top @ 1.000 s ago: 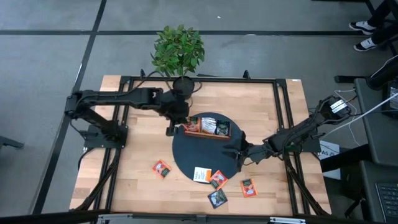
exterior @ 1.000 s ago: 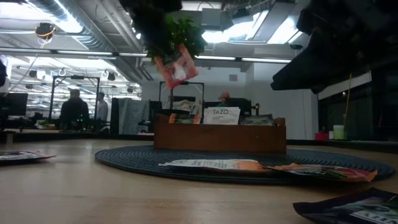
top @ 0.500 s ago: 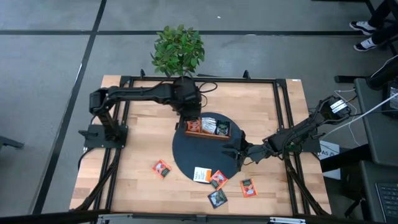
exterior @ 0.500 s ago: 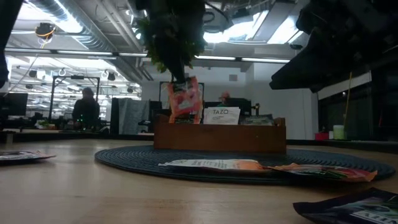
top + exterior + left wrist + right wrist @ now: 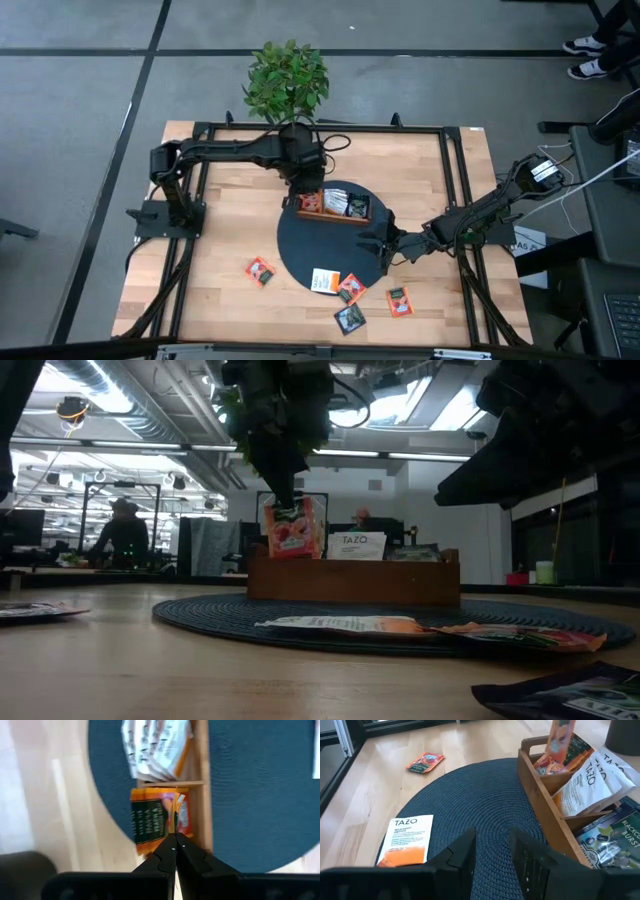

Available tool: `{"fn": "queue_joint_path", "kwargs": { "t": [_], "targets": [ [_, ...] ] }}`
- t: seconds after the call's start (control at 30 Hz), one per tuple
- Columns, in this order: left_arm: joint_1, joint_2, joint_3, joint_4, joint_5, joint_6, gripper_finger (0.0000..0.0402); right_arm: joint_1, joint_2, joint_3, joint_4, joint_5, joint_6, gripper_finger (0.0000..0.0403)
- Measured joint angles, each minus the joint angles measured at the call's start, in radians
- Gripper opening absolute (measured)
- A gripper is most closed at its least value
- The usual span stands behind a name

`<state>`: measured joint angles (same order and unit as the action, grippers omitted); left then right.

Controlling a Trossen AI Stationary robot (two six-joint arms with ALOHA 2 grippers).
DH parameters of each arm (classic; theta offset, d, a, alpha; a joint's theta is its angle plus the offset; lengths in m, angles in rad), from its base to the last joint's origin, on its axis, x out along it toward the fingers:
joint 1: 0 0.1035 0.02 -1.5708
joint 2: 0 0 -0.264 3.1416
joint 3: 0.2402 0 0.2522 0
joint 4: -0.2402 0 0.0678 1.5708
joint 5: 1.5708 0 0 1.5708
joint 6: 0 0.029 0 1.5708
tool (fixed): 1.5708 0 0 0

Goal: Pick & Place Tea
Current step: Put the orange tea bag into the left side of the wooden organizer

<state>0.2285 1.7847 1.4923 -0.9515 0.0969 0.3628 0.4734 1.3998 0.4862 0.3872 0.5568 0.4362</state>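
Observation:
A long wooden tray point(image 5: 335, 208) stands on a round dark mat point(image 5: 330, 250) and holds sachets in its compartments. My left gripper point(image 5: 284, 488) is shut on an orange tea sachet point(image 5: 292, 528) over the tray's left end compartment point(image 5: 160, 820). My right gripper point(image 5: 492, 852) stands open over the mat's right part, with nothing between its fingers. Loose tea sachets lie flat near the front: a white one point(image 5: 325, 281) and an orange one point(image 5: 351, 290) on the mat's near edge. On the wood lie orange ones point(image 5: 260, 270) point(image 5: 400, 301) and a dark one point(image 5: 350, 319). My left gripper pinches the orange sachet's top edge point(image 5: 175, 827) between its two shut fingers, coming from above and pointing steeply down. The sachet hangs upright below the fingers. Its lower end point(image 5: 552, 760) reaches into the tray's left end compartment, beside the sachets standing there.
A potted plant point(image 5: 287, 80) stands at the table's far edge behind the tray. A black frame point(image 5: 455, 200) runs around the table top. Bare wood shows left of the mat point(image 5: 230, 230). People stand in the room beyond the table.
My left gripper has gone down and toward the tray's left end, tipping more steeply downward. The orange sachet, high and tilted a second ago, now hangs upright with its lower end at the tray's rim.

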Motion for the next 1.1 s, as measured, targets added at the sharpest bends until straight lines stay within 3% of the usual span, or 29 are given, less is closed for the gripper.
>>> {"fn": "queue_joint_path", "kwargs": {
  "t": [0.9,1.1],
  "targets": [
    [-0.005,0.066,-0.004,0.009,0.028,-0.001,0.0017,0.0,0.0,0.0,-0.015,0.0,0.0,0.0122],
    [-0.007,0.066,-0.004,0.009,-0.04,-0.016,0.0045,0.0,0.0,0.0,-0.015,0.0,0.0,0.0122]
  ]
}}
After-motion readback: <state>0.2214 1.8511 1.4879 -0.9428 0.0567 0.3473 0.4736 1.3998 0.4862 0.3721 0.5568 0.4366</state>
